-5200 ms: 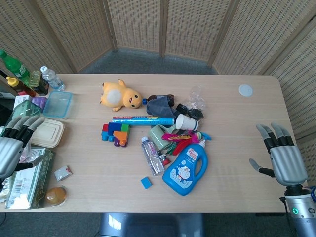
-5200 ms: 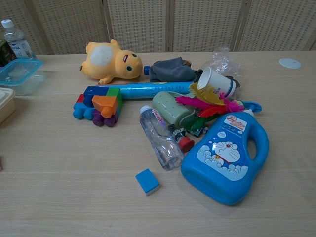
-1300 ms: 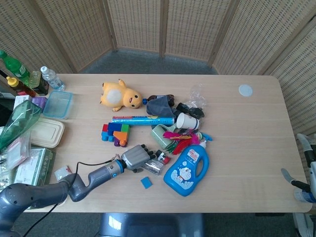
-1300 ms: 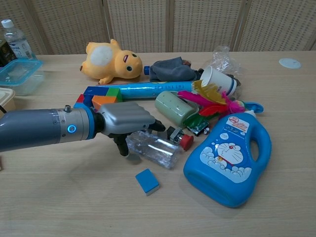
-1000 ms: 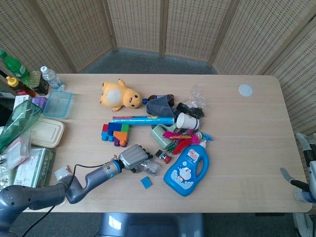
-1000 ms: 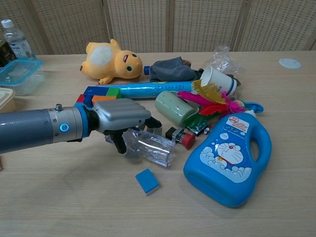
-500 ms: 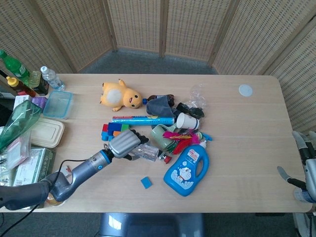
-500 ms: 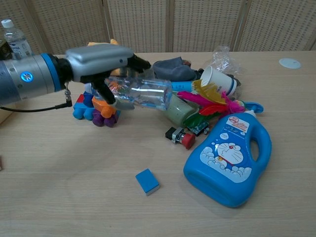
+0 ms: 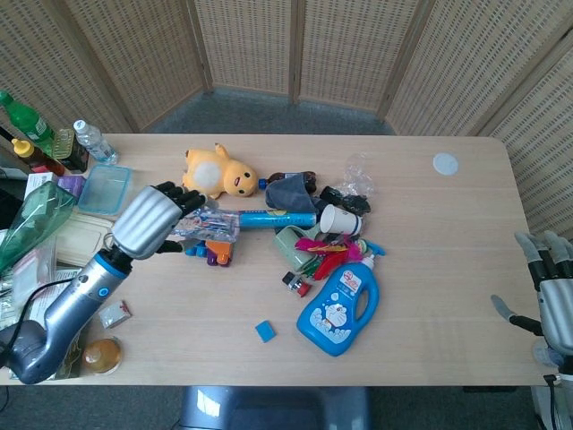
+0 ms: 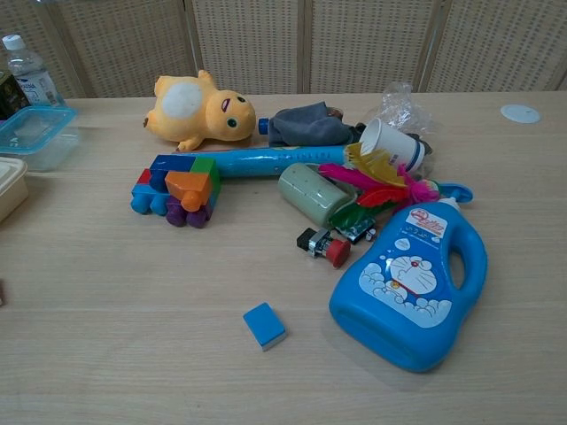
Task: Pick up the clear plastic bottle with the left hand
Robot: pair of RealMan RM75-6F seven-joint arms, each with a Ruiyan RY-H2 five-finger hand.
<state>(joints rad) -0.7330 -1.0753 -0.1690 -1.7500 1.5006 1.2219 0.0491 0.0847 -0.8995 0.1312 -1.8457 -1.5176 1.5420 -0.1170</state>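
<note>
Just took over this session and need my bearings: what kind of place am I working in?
Probably an indoor lab or data-collection station, not a home: woven folding screens fence off a wooden table piled with unrelated props, such as a yellow plush toy and a blue detergent jug.

A wooden table (image 9: 430, 260) is carrying a blue detergent jug (image 9: 337, 303), yellow plush (image 9: 215, 174), blue block (image 10: 265, 325) and lunchbox (image 9: 105, 189)

toy pile (image 9: 295, 224) mid-table, bare tabletop (image 9: 448, 269) right

Left hand (image 9: 154, 220) gripping clear plastic bottle (image 9: 206, 225), raised above table; right hand (image 9: 553, 300) resting, fingers spread.
</note>
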